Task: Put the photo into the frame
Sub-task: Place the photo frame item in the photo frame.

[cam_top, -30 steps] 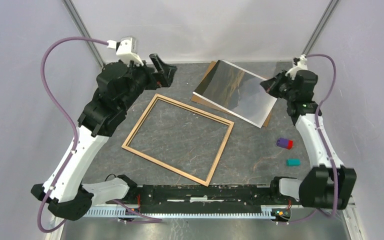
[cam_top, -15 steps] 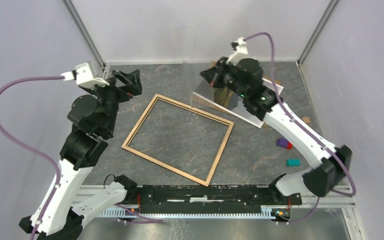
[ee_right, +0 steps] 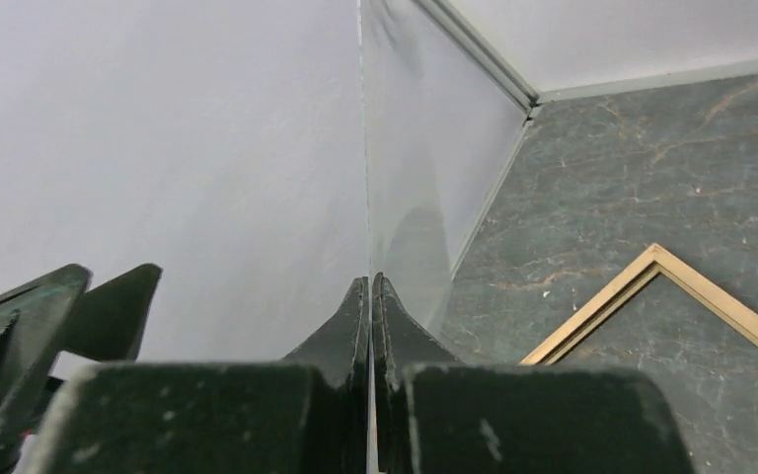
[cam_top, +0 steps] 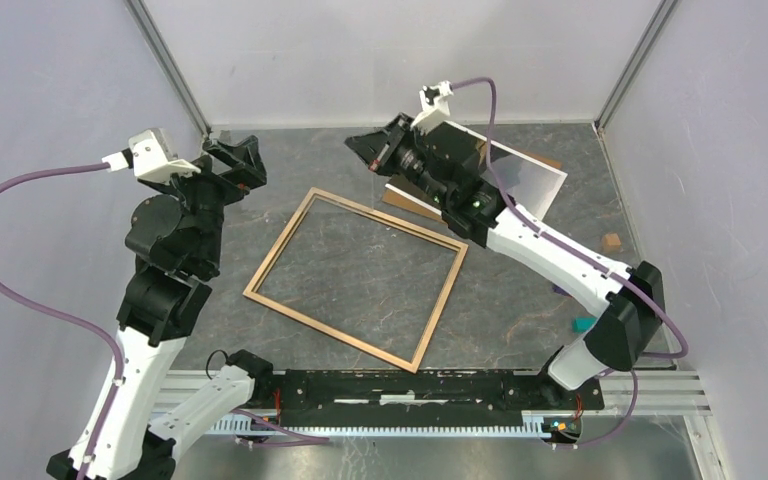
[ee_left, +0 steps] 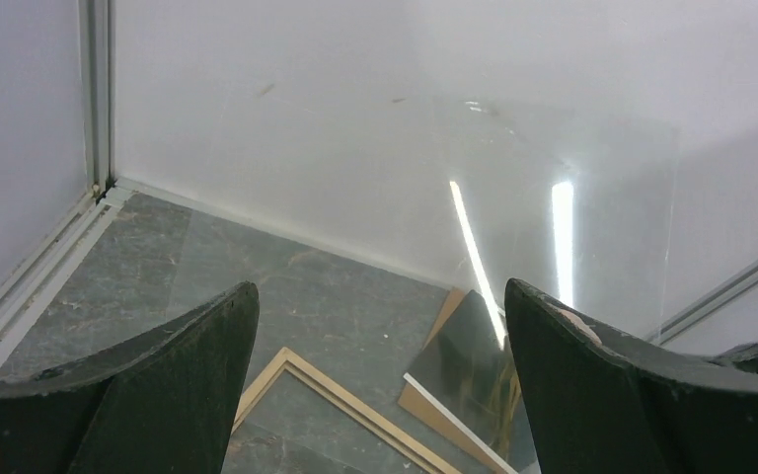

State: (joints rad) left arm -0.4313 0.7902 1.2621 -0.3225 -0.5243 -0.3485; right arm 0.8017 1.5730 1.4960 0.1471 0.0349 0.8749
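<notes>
The right hand partly hides the photo (ee_left: 466,355).

- The frame (cam_top: 280,242) lies flat in the middle of the dark marbled table (cam_top: 500,320), tan side up, with nothing inside its rails.
- The left gripper (cam_top: 239,160) hangs off the frame's far left corner, fingers spread wide.
- The right gripper (cam_top: 369,144) reaches past the frame's far rail, fingers pressed together.
- The photo (cam_top: 526,180) lies behind the right arm on a brown backing board (cam_top: 398,197), mostly hidden.
- A tan block (cam_top: 612,241) and a teal block (cam_top: 586,323) sit to the right.
</notes>
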